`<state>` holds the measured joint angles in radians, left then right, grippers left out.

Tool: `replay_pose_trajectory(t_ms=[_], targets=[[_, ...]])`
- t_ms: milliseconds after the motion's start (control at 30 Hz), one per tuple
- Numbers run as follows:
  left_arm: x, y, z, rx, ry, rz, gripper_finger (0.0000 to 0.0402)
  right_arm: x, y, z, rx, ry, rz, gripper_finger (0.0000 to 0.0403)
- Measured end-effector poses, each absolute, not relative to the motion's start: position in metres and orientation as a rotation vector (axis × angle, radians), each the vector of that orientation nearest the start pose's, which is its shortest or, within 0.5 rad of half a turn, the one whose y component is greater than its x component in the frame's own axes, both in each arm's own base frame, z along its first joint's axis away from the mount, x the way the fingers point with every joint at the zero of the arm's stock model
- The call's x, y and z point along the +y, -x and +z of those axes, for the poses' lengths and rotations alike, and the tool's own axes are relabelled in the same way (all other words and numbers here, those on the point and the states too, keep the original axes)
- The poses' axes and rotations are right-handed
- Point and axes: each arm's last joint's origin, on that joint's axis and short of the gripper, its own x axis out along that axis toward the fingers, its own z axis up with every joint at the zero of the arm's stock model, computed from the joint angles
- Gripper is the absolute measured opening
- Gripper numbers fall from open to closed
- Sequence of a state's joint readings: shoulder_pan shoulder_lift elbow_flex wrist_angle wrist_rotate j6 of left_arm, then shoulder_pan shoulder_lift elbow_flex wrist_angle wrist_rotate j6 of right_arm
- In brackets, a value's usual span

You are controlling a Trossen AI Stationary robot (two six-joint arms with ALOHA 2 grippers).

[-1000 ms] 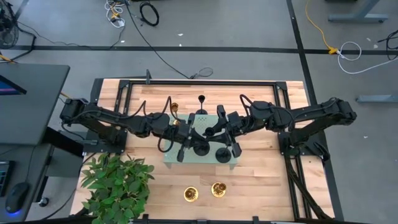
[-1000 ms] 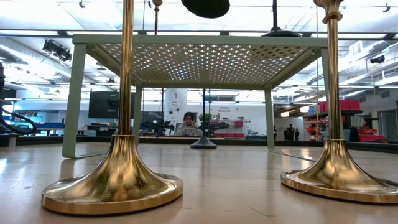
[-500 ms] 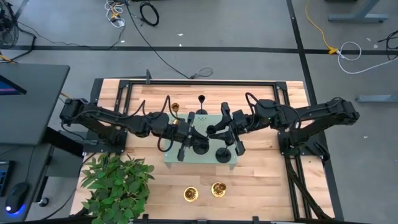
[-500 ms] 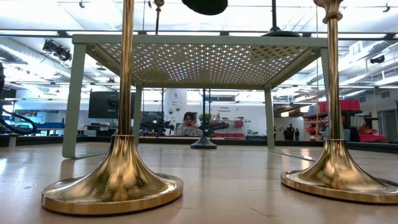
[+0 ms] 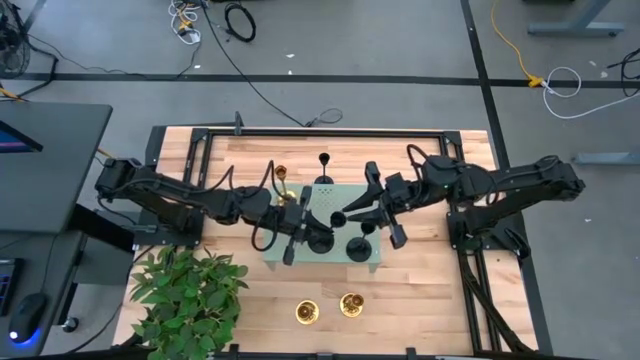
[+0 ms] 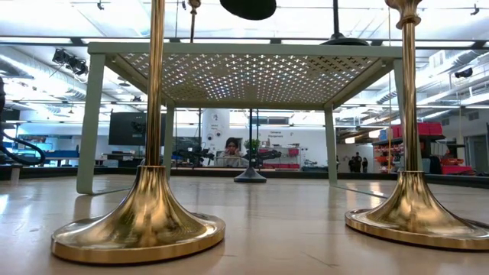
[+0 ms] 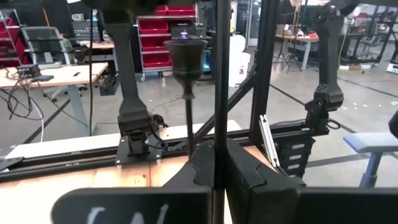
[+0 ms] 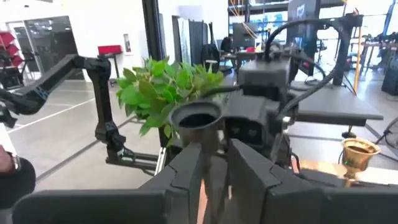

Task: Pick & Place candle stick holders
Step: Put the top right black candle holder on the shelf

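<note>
Surface: we see a wooden table (image 5: 420, 290), green tray (image 5: 372, 258) at frame centre.
Holders: one black holder (image 5: 356, 249) on tray, another held above it; two gold holders (image 5: 351, 304) lower centre wait.
Right gripper (image 5: 372, 208): part open at black holder (image 8: 198, 118).
Left gripper (image 5: 296, 222): closed on thin stem (image 7: 219, 93).

Shiny gold holders (image 6: 145, 221), matte black holders (image 5: 357, 250), pale green perforated tray (image 6: 244, 48)
</note>
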<state>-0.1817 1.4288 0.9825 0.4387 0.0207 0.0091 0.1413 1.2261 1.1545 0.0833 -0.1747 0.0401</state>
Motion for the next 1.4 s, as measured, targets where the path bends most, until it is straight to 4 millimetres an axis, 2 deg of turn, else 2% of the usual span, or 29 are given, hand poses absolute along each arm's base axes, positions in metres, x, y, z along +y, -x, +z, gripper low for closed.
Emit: replay_pose_trajectory(t_ms=[267,467,733,900,1033,1133,1233,1400], targets=[[-0.071,-0.318,0.313,0.008,-0.014,-0.213,0.0013,0.04,-0.246,0.404,0.036,-0.037,0.313,0.0079],[-0.083,-0.315,0.312,0.012,-0.024,-0.211,0.0013,0.035,-0.227,0.409,0.071,-0.024,0.243,0.0079],[-0.098,-0.314,0.307,0.027,-0.042,-0.171,0.0013,0.031,-0.211,0.411,0.099,-0.013,0.168,0.0079],[-0.107,-0.317,0.298,0.056,-0.035,-0.135,0.0013,0.03,-0.206,0.411,0.113,-0.015,0.17,0.0079],[-0.109,-0.316,0.302,0.016,-0.037,-0.102,0.0013,0.03,-0.206,0.411,0.119,-0.025,0.173,0.0079],[-0.109,-0.315,0.297,0.03,-0.017,-0.095,0.0013,0.03,-0.206,0.411,0.121,-0.028,0.173,0.0079],[-0.107,-0.312,0.288,0.038,-0.013,-0.014,0.0013,0.03,-0.206,0.41,0.127,-0.027,0.172,0.0079],[-0.101,-0.309,0.282,-0.039,0.007,0.021,0.0013,0.03,-0.206,0.409,0.137,-0.027,0.172,0.0079]])
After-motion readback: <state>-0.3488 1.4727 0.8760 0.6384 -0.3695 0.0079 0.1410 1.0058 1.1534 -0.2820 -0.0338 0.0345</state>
